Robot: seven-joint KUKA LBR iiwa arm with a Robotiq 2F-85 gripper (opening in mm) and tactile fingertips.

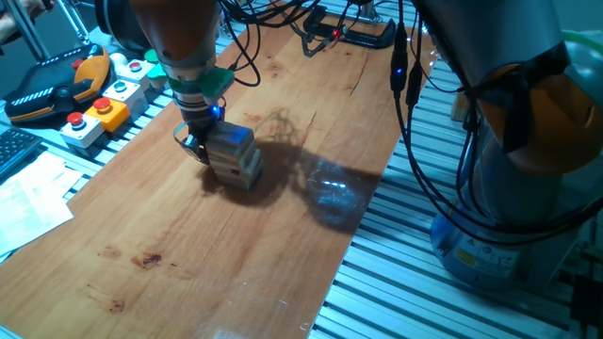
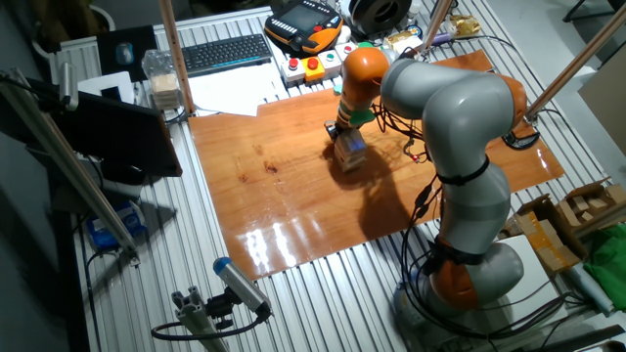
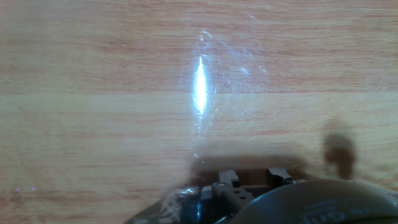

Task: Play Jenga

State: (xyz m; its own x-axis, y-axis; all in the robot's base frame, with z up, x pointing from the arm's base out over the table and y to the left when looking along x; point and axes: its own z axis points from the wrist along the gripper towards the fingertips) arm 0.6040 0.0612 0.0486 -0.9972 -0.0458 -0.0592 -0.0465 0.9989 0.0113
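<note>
On the board, we found the gripper against the tower, jaws closed on it; we advised slow, level motion.

Beyond my gripper lie coloured push-button boxes and an orange-black teach pendant; a black keyboard and white papers flank the wooden worktop.

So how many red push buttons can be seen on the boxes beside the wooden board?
2 visible: one, another, both left of the Jenga tower. The arm may hide more.
</note>
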